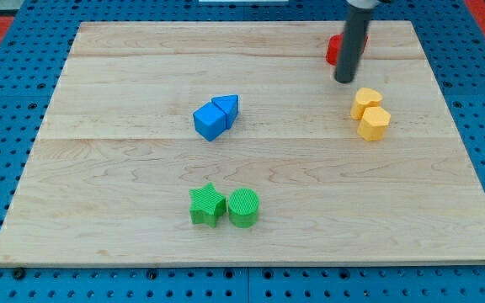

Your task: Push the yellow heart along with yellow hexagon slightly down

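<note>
Camera view: my tip (344, 81) sits just above and left of the yellow heart (365, 102), no contact yet; bare rod, nothing to open or close. Yellow hexagon (375, 123) touches the heart from below, board's right side. Push looks unstarted.

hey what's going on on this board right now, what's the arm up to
A robot arm with a dark rod is working on a wooden board. My tip sits just above the two yellow blocks, near the view's upper right, not touching them. The yellow heart and yellow hexagon are pressed together, ready to be pushed down. A red block is partly hidden behind the rod. Elsewhere sit a blue cube with a blue triangle, and a green star beside a green cylinder.
</note>
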`<state>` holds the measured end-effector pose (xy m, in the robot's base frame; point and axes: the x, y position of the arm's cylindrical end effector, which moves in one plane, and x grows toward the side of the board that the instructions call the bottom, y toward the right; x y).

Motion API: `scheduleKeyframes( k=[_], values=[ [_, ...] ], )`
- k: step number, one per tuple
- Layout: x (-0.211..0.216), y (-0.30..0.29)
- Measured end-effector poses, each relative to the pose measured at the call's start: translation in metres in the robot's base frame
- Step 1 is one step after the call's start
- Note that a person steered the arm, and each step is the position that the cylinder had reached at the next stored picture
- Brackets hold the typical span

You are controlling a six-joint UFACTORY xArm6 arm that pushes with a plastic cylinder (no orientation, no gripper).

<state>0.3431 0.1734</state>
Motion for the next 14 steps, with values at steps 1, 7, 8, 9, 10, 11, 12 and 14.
scheduleKeyframes(
  k=[1, 7, 8, 9, 10, 11, 12, 14],
  values=[
    [-0.011, 0.081],
    [0.088, 0.119],
    [0.144, 0.075],
    [0.165, 0.016],
    [0.167, 0.046],
    [0.126, 0.108],
    [0.035, 0.106],
    [0.011, -0.019]
  ],
)
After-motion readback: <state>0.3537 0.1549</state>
